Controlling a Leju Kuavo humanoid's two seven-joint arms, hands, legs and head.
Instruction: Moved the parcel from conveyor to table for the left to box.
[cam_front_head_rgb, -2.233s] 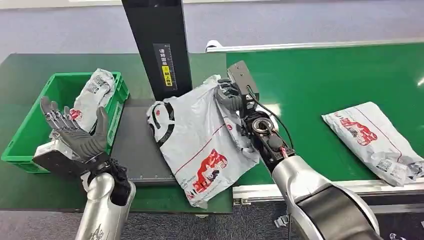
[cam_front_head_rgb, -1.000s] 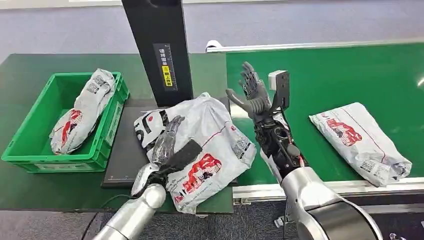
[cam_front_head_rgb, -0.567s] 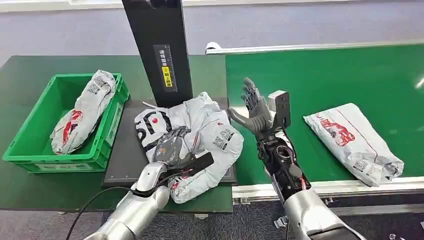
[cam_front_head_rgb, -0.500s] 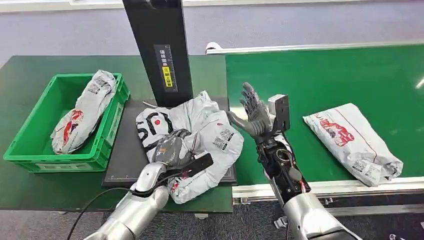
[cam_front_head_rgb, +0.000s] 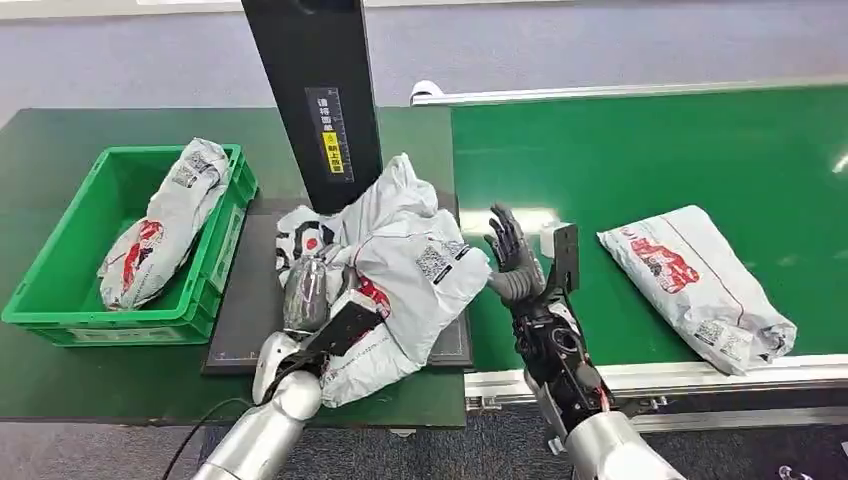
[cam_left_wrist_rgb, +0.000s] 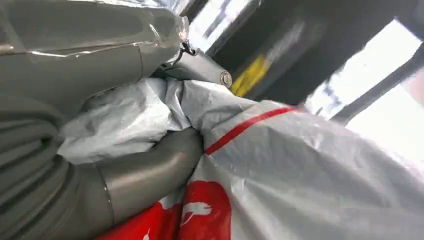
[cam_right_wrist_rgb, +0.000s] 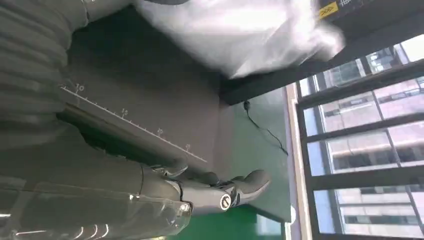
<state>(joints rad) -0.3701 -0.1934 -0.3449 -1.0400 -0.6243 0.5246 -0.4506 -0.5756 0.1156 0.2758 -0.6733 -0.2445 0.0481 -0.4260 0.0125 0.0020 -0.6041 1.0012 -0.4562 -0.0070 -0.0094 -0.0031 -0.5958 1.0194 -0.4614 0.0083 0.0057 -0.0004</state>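
Parcel (cam_front_head_rgb: 405, 270), a grey plastic mailer with red printing, sits crumpled and bunched up on the dark scale plate (cam_front_head_rgb: 258, 300), just in front of the black post (cam_front_head_rgb: 315, 95) that rises from the plate's far edge. Its upper end is lifted into a peak that leans close to the post, and its lower end spills over the plate's near edge toward the robot. The left hand (cam_front_head_rgb: 308, 292) is at the side of the parcel facing the green bin, fingers curled into the plastic and gripping it; in the left wrist view the thumb (cam_left_wrist_rgb: 150, 167) presses into a fold of the grey film beside the red print. The right hand (cam_front_head_rgb: 515, 258) is raised just beside the other side of the parcel, over the green conveyor belt (cam_front_head_rgb: 650, 160), fingers spread apart and holding nothing, not touching the bag. The right wrist view shows its fingertips (cam_right_wrist_rgb: 250, 182) free above the plate's ruled edge. The green bin (cam_front_head_rgb: 60, 280) stands on the green surface (cam_front_head_rgb: 120, 125) beside the plate, away from the belt, with a bagged parcel (cam_front_head_rgb: 165, 220) leaning inside it. Another mailer (cam_front_head_rgb: 700, 285) lies flat on the belt, well apart from the plate.
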